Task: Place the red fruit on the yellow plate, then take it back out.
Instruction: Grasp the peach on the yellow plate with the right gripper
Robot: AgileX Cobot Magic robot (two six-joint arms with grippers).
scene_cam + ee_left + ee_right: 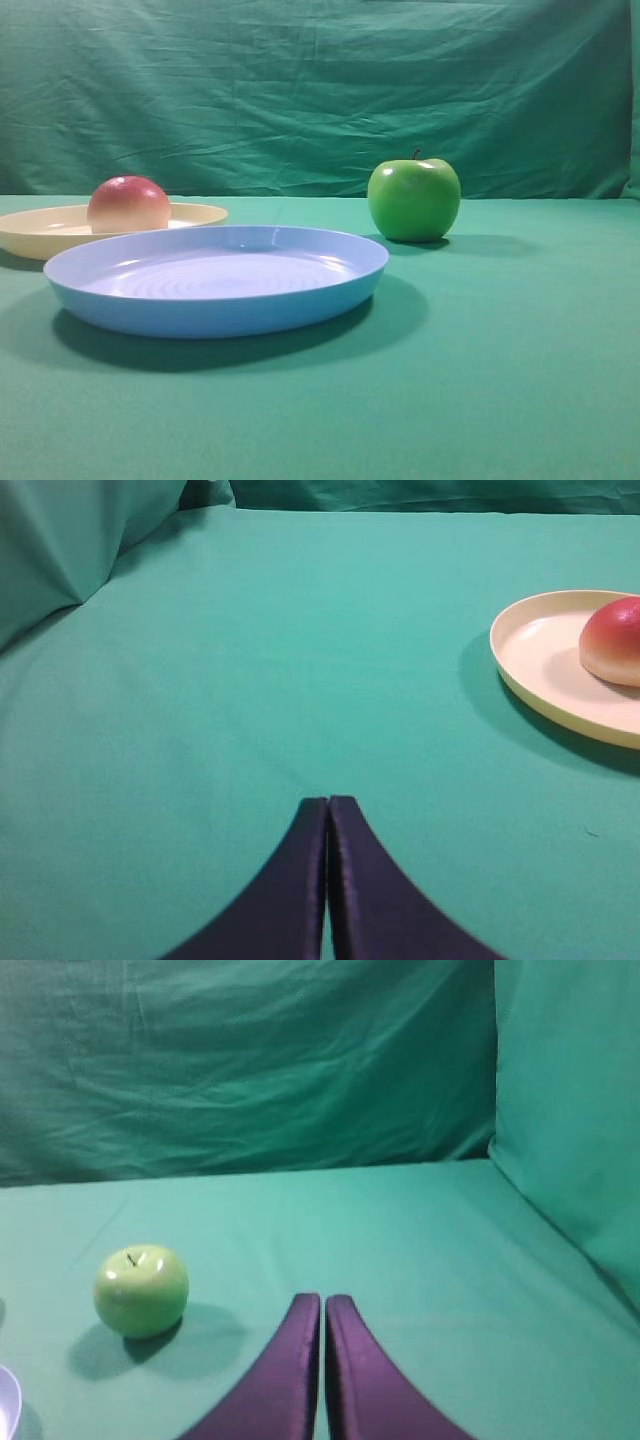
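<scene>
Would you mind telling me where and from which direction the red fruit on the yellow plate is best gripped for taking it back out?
Grip the red fruit across its widest middle, coming from above. It is round and smooth, and it sits inside the yellow plate, whose low rim would likely hinder a low sideways approach. The left end effector, shut and apart from the plate, looks the nearer one and must open first.

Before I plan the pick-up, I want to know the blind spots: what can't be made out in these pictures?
- Yellow plate: high view, near rim hidden behind the blue plate; left wrist view, cut off by the right edge.
- Red fruit: left wrist view, cut off by the right edge.
- Blue plate: right wrist view, only a sliver at the left edge.
</scene>
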